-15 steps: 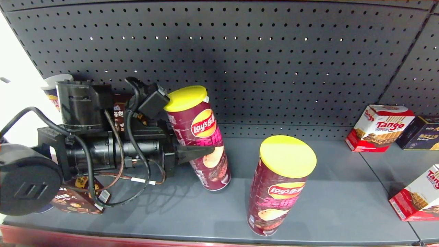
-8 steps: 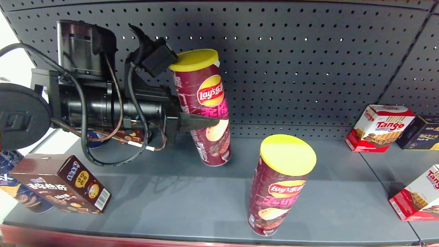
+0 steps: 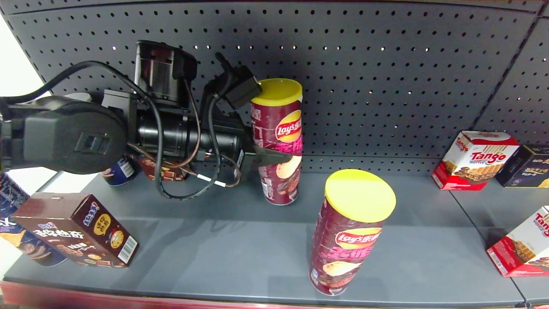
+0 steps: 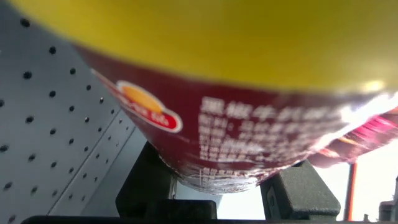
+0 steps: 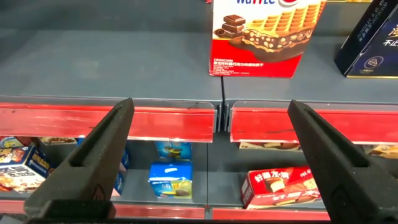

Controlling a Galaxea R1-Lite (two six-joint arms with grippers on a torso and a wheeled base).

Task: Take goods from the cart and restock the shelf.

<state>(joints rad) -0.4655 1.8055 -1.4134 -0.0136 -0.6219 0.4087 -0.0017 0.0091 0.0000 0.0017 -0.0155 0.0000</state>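
The left gripper [image 3: 281, 157] [image 4: 221, 194] reaches in from the left side of the shelf [image 3: 214, 244], its fingers [image 4: 146, 193] clamped on the lower half of a chip can [image 3: 278, 139] [image 4: 249, 124]. This can has a yellow lid and stands upright near the back panel [image 3: 364, 64]. Its base is at the level of the shelf surface, but whether it touches cannot be told. A second can [image 3: 349, 234] of the same kind stands free on the shelf, farther forward and to the right, apart from the held one. A brown box [image 3: 77, 229] lies near the front left corner. At the right end a wafer box [image 3: 474, 159] [image 5: 267, 37] stands by the back panel, with a dark box [image 3: 525, 171] [image 5: 373, 37] just beside it. The right gripper [image 5: 214, 162] is empty with its fingers [image 5: 93, 168] spread wide. It faces the red strip [image 5: 168, 121] on the front edge of a shelf, and a blue packet [image 5: 171, 177] lies on the level below.
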